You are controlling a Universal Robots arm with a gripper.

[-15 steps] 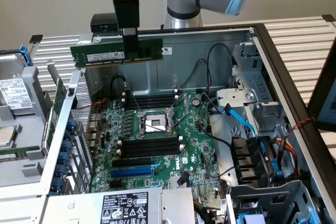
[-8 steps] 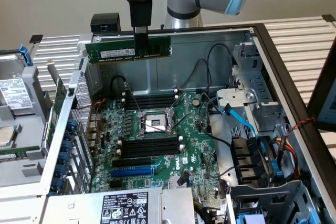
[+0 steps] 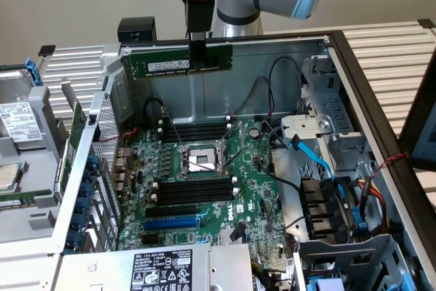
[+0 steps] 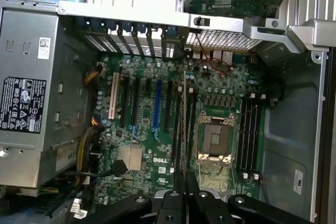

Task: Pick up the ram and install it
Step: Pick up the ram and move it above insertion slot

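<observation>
exterior view: my gripper (image 3: pixel 197 51) is clamped shut on the top edge of the ram (image 3: pixel 178 64). the stick hangs level above the open case (image 3: pixel 286 56), well apart from the motherboard (image 3: pixel 252 168).

hazards, as i judge them:
- the grip is narrow and off-centre, so the stick may pivot and meet a memory slot (image 3: pixel 197 192) skewed.
- in the wrist view the ram (image 4: pixel 184 124) runs edge-on beside the cpu socket (image 4: pixel 215 137), so a small lateral error could set it on the socket or between slots.

Exterior oblique, wrist overhead — both see motherboard (image 3: pixel 251 163) (image 4: pixel 157 167)
</observation>
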